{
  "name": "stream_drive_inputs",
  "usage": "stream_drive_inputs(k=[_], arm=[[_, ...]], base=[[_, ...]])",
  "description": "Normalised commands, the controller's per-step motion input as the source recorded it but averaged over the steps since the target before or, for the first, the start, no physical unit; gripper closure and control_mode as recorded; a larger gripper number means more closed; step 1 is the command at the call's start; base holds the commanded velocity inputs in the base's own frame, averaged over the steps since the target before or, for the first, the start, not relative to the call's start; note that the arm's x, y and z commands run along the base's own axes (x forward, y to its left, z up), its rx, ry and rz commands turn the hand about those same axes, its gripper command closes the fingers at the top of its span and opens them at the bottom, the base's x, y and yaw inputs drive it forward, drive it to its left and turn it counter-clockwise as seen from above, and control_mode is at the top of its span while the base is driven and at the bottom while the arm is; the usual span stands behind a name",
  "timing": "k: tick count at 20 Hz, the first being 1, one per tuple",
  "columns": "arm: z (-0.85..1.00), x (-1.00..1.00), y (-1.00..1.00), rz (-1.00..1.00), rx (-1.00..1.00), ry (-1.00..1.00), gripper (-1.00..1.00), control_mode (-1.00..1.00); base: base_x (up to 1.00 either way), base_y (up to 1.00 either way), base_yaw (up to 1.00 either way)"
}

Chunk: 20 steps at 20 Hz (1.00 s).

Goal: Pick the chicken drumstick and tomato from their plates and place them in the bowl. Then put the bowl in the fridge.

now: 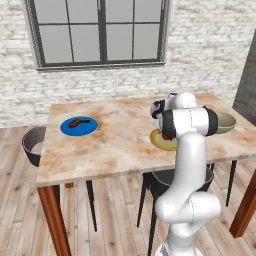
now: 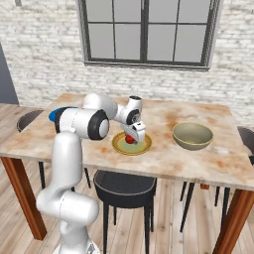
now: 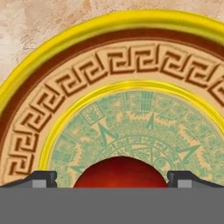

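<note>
The tomato (image 3: 120,173) is a shiny red ball on the yellow-rimmed plate (image 3: 131,57) with a greenish patterned centre. My gripper (image 2: 132,137) hangs right over it, open, with a dark fingertip (image 3: 41,178) on each side of the tomato (image 2: 130,140) and not touching it. The chicken drumstick (image 1: 79,122) lies on the blue plate (image 1: 75,132) at the table's left. The olive-tan bowl (image 2: 192,135) stands empty to the right of the yellow plate (image 2: 119,146). A tall grey slab (image 1: 247,82) at the right edge may be the fridge.
All of it rests on a marble-topped table (image 1: 115,145) with red-brown legs. Dark chairs are tucked under it at the left (image 1: 31,145) and at the front (image 2: 121,186). A brick wall with a window (image 1: 100,30) lies behind.
</note>
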Motion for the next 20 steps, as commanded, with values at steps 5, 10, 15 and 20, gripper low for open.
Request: stream_drive_inputs(k=[5, 10, 15, 20], arm=[[-0.13, -0.06, 0.05, -0.05, 0.00, 0.00, -1.00, -1.00], [-0.11, -0.03, 0.08, -0.02, 0.00, 0.00, -1.00, -1.00], [-0.13, -0.04, 0.15, -0.02, 0.00, 0.00, 1.00, -1.00], [-0.18, -0.07, 0.12, -0.04, 0.00, 0.01, 1.00, -1.00]], base=[[0.00, 0.00, 0.00], [0.00, 0.00, 0.00], [0.00, 0.00, 0.00], [0.00, 0.00, 0.00]])
